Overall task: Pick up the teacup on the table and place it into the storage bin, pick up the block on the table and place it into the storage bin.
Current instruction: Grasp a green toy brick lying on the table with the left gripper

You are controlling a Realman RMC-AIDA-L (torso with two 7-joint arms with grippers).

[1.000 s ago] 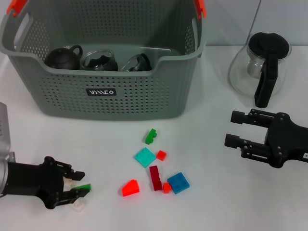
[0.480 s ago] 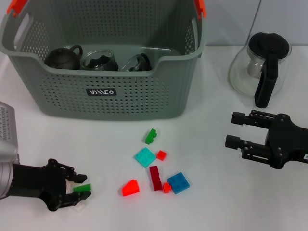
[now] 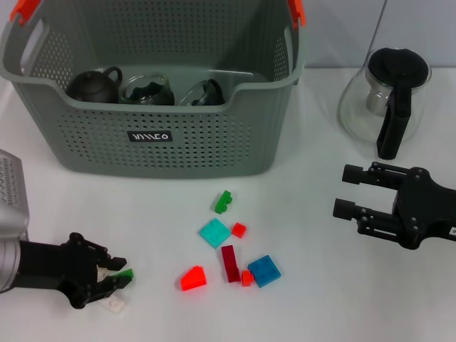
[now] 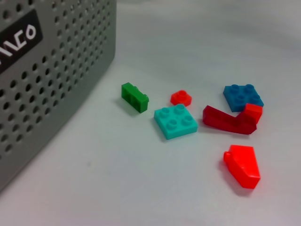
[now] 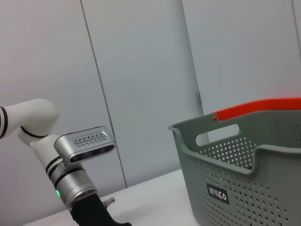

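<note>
Left gripper low at the near left of the white surface, closing on a small green block whose long axis runs roughly across the view, pointing out from the fingertips toward the other blocks; a pale block lying on the surface just beneath. Right gripper hovering at the right, released, fingers spread and pointing toward the middle, grasping nothing. Storage bin standing at the far left-centre, grey, perforated, orange clips at the handles, black label on the near wall; inside, along the near wall, a dark teapot and two glass teacups side by side. Glass pitcher with black lid and handle upright at the far right, apart from the bin. Loose blocks clustered between the two grippers, in front of the bin: a second green block nearest the bin, a teal square block, a small red block just beside it, a dark red bar lying lengthwise toward the near edge, a blue square block, and an orange-red wedge.
</note>
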